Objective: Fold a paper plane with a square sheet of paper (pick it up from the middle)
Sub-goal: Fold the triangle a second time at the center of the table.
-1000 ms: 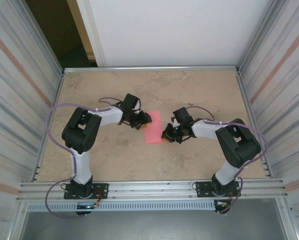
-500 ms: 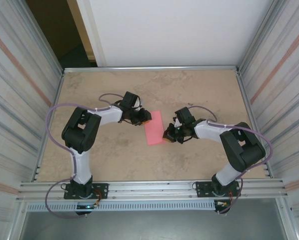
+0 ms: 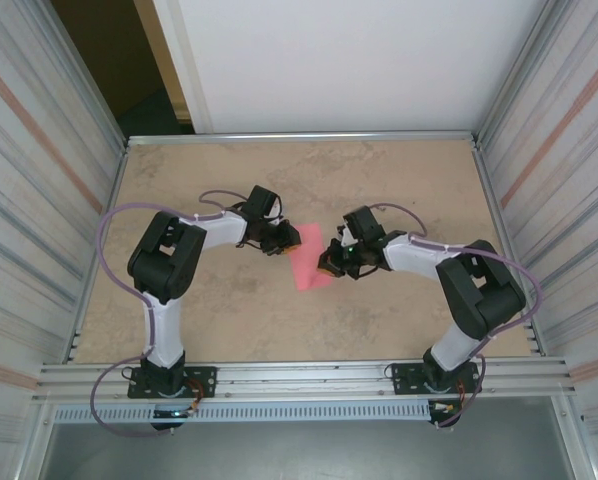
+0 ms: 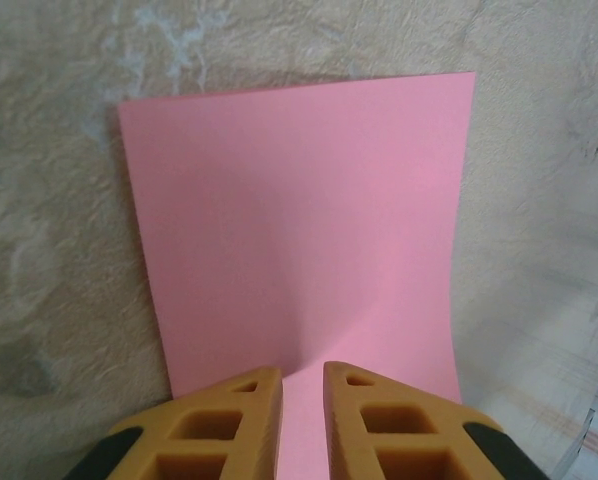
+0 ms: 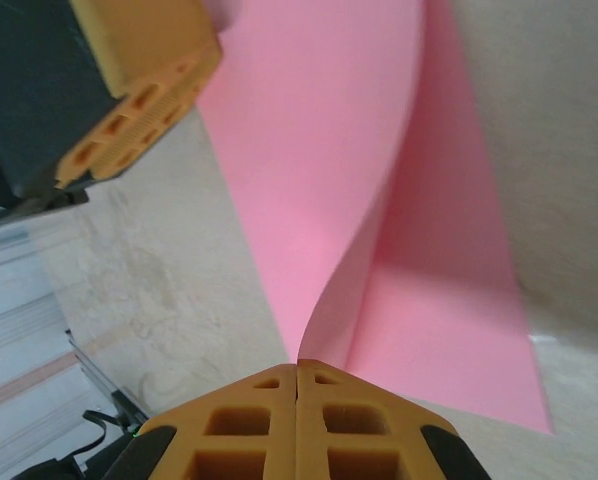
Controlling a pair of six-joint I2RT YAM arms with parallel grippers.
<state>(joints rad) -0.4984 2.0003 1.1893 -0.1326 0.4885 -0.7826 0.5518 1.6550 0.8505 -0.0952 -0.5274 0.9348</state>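
Midway across the table (image 3: 229, 320), the paper (image 3: 309, 262) curls up at its 3 o'clock edge, pinched by my right gripper (image 5: 297, 365); my left gripper (image 4: 302, 372), jaws a sliver apart, sits at 10 o'clock. Folded in half already, I judge: the later folds remain.

right tool (image 3: 328, 264) moved inward, sheet of paper (image 3: 309, 273) curled up, left tool (image 3: 293, 240) jaws narrower

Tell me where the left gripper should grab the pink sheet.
The middle of the pink sheet's edge facing the left gripper, approached low and level: that edge lies at its finger gap, while the right gripper pinches the opposite edge lifted.
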